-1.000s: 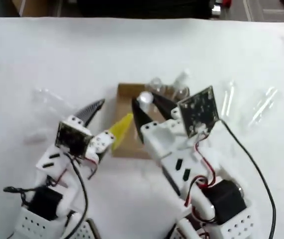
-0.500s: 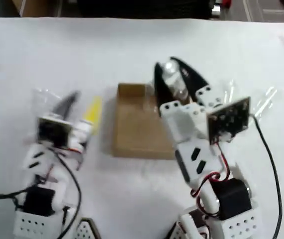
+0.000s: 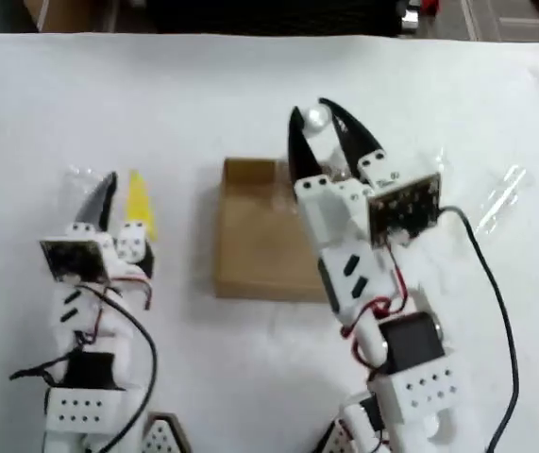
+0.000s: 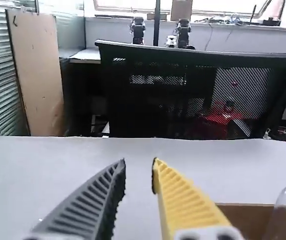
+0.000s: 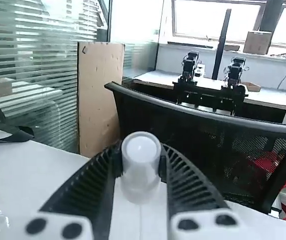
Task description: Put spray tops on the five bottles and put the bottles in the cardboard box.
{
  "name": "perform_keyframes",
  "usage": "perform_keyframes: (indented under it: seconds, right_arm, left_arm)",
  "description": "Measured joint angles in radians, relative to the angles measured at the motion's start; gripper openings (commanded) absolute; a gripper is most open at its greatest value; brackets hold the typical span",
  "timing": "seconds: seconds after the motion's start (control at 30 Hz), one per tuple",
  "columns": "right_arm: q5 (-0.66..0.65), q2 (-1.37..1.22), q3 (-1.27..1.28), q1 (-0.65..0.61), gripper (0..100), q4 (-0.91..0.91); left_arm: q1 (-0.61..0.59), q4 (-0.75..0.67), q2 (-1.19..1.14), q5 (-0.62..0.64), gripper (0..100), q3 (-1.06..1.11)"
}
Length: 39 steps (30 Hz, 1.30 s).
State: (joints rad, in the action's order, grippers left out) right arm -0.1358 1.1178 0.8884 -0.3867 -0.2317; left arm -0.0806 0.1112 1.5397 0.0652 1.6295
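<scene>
The right claw [image 3: 311,113] grips a spray top [image 5: 140,162] above the far-right corner of the cardboard box [image 3: 250,250] at the centre of the tabletop [image 3: 156,85], while the left claw [image 3: 124,181], slightly parted and empty, hangs toward its left edge.

The cardboard box [image 3: 255,250] looks matt, the spray top's cap smooth translucent plastic, the left hand [image 4: 138,165] ribbed plastic.
</scene>
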Motion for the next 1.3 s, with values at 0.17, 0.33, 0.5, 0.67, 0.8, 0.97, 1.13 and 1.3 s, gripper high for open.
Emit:
perform_keyframes:
  seconds: [0.17,0.33,0.5,0.67,0.8,0.97,1.13,1.3]
  right_arm:
    - [0.000,-0.092,0.000,0.015,1.6,0.037]
    - [0.000,-0.147,0.000,0.032,1.6,0.064]
    - [0.000,-0.166,0.000,0.058,1.6,0.094]
    - [0.000,-0.172,0.000,0.060,1.6,0.117]
    - [0.000,-0.173,0.000,0.060,1.6,0.117]
    - [0.000,-0.183,0.000,0.060,1.6,0.117]
    - [0.000,-0.259,0.000,0.060,1.6,0.130]
    - [0.000,-0.304,0.000,0.060,1.6,0.146]
  left_arm:
    - [0.018,-0.002,0.000,-0.025,10,0.000]
    - [0.021,-0.002,0.000,-0.025,10,0.000]
    - [0.021,-0.002,0.000,-0.028,10,0.000]
    - [0.021,-0.002,0.000,-0.028,10,0.000]
    - [0.021,-0.002,0.000,-0.028,10,0.000]
    - [0.023,-0.002,0.000,-0.028,10,0.000]
    - [0.023,-0.002,0.000,-0.028,10,0.011]
    - [0.023,-0.002,0.000,-0.028,10,0.017]
